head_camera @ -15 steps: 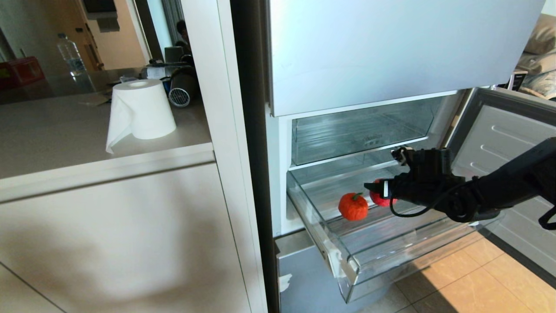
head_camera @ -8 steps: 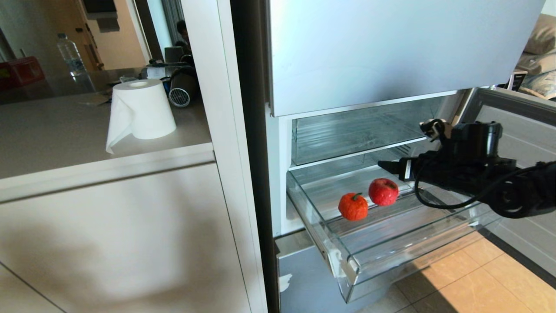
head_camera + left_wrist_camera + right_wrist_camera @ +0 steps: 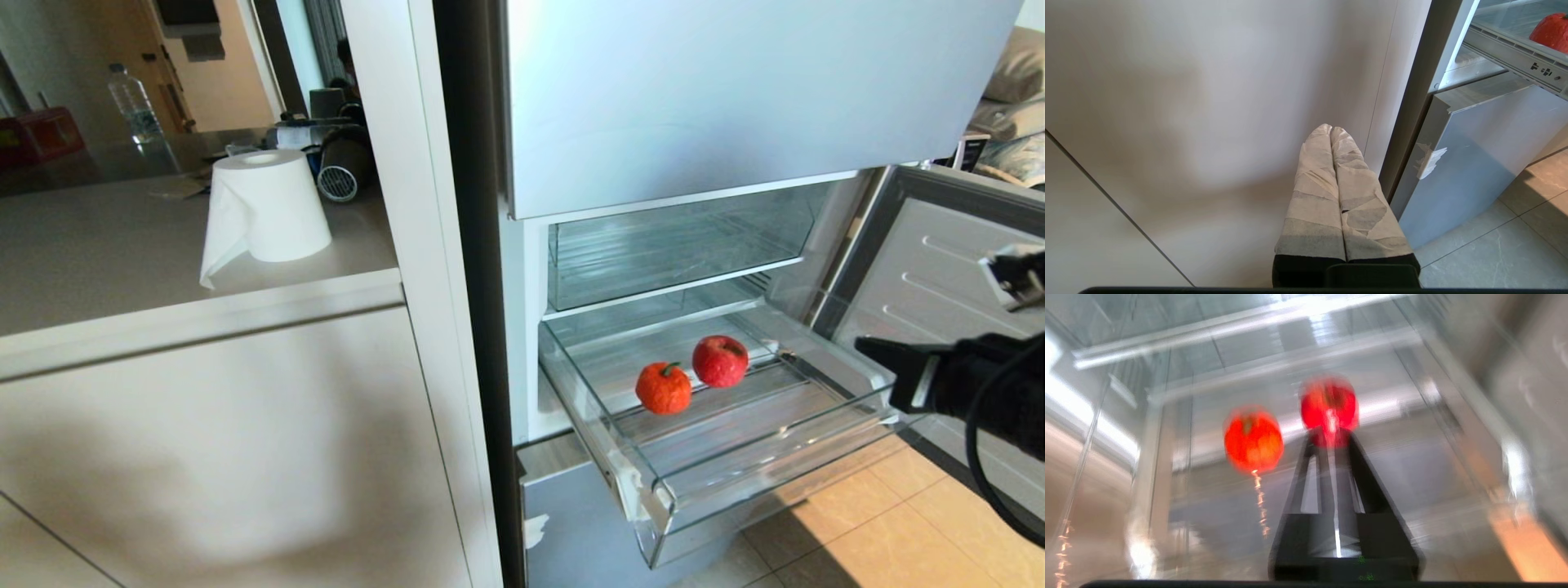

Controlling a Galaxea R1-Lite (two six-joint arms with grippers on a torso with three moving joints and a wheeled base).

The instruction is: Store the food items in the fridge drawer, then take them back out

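The clear fridge drawer [image 3: 739, 490] stands pulled out. On its ribbed floor a bumpy orange-red mini pumpkin lies beside a smooth red apple [image 3: 720, 360], close together. My right gripper [image 3: 870, 348] hangs outside the drawer's right end, shut and empty, pointing toward the fruit. Its wrist view shows the apple [image 3: 1329, 398] and the mini pumpkin beyond the closed black fingertips [image 3: 1349, 443]. My left gripper [image 3: 1331, 129] is parked low in front of the white cabinet, its taped fingers pressed shut.
The fridge's lower door [image 3: 951, 253] stands open on the right, behind my right arm. A deeper clear compartment [image 3: 678, 245] sits above the drawer. A paper towel roll [image 3: 265, 204] stands on the counter to the left. Tiled floor [image 3: 865, 523] lies below.
My right gripper has let go of the apple, drawn back out of the drawer to the right, and shut. The apple now rests beside the mini pumpkin.
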